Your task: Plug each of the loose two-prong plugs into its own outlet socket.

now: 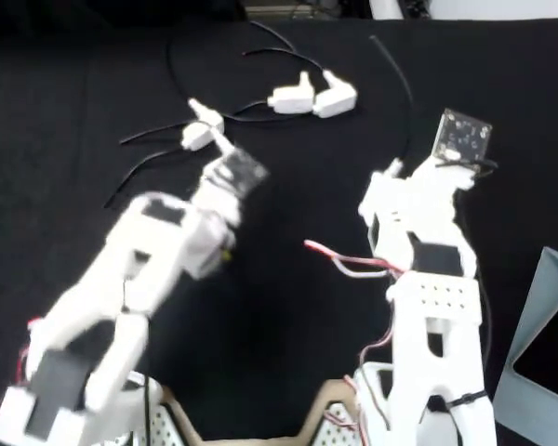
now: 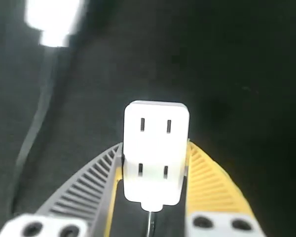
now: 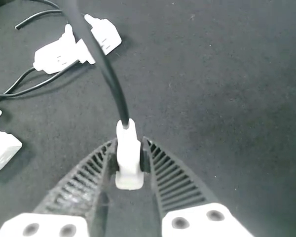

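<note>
My left gripper [image 2: 155, 145] is shut on a white outlet socket [image 2: 155, 163] with two pairs of slots facing the wrist. From above, this left gripper [image 1: 210, 141] is left of centre over the black table, in front of white pieces and black cables. A white two-prong plug [image 3: 128, 160] on a thick black cable [image 3: 96, 54] is held in my right gripper [image 3: 129, 143], which is shut on it. Seen from above, the right gripper [image 1: 391, 170] is right of centre. A plug and socket pair [image 1: 312, 97], joined together, lies at the back middle.
Black cables [image 1: 144, 163] loop across the back left of the black tabletop [image 1: 288, 307]. Another white block [image 3: 0, 148] lies near the right gripper's side. A grey box [image 1: 544, 348] stands at the right edge. Red and white wires [image 1: 344, 265] hang off the right arm.
</note>
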`<control>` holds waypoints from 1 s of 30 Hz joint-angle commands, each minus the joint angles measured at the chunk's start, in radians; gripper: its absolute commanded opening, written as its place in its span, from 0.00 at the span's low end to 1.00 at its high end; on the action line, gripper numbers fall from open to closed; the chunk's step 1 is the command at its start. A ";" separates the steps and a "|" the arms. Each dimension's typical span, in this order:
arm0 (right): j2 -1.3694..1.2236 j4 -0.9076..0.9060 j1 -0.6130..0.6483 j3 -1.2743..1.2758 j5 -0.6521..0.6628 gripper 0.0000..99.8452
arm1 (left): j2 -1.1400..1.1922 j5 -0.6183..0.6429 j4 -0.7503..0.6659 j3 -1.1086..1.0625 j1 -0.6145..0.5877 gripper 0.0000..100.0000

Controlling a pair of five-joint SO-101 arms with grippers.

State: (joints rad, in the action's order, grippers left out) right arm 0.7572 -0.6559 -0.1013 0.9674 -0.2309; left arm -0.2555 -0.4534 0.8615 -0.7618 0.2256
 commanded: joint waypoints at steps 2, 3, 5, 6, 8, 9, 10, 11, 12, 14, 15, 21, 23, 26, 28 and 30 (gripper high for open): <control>0.024 -0.005 0.014 -0.004 0.009 0.01 | -0.282 0.003 0.008 -0.226 0.148 0.09; 0.024 -0.005 0.014 -0.004 0.009 0.01 | -0.310 0.002 0.008 -0.255 0.160 0.10; 0.024 -0.005 0.014 -0.004 0.009 0.01 | -0.345 0.002 0.011 -0.297 0.166 0.15; 0.024 -0.005 0.015 -0.004 0.009 0.01 | -0.358 0.002 0.015 -0.308 0.163 0.20; 0.024 -0.006 0.029 -0.004 0.009 0.01 | -0.381 0.006 0.015 -0.321 0.142 0.31; 0.025 -0.018 0.038 -0.007 0.009 0.01 | -0.391 0.008 0.015 -0.318 0.125 0.34; 0.033 -0.041 0.049 -0.013 0.011 0.01 | -0.404 0.003 0.017 -0.314 0.111 0.33; 0.053 -0.063 0.063 -0.021 0.011 0.01 | -0.422 0.002 0.017 -0.308 0.099 0.32; 0.082 -0.083 0.080 -0.024 0.011 0.01 | -0.443 0.002 0.031 -0.302 0.087 0.31; 0.159 -0.130 0.129 -0.024 0.028 0.01 | -0.499 0.002 0.087 -0.283 0.062 0.31; 0.200 -0.152 0.164 -0.019 0.048 0.01 | -0.531 0.002 0.115 -0.275 0.047 0.31; 0.395 -0.193 0.427 0.084 0.066 0.01 | -0.775 0.040 0.152 -0.331 -0.157 0.31; 0.406 -0.190 0.500 0.116 0.066 0.01 | -0.835 0.049 0.158 -0.377 -0.202 0.31; 0.392 -0.186 0.562 0.139 0.064 0.01 | -0.924 0.044 0.152 -0.487 -0.202 0.31; 0.387 -0.183 0.565 0.137 0.064 0.01 | -0.956 0.023 0.149 -0.532 -0.176 0.31; 0.390 -0.155 0.563 0.143 0.064 0.01 | -0.976 0.005 0.149 -0.567 -0.134 0.31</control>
State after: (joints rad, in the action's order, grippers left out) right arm 1.1362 -0.8447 0.4419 1.1132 -0.1711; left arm -1.1745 -0.4212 1.0119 -1.2850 0.0353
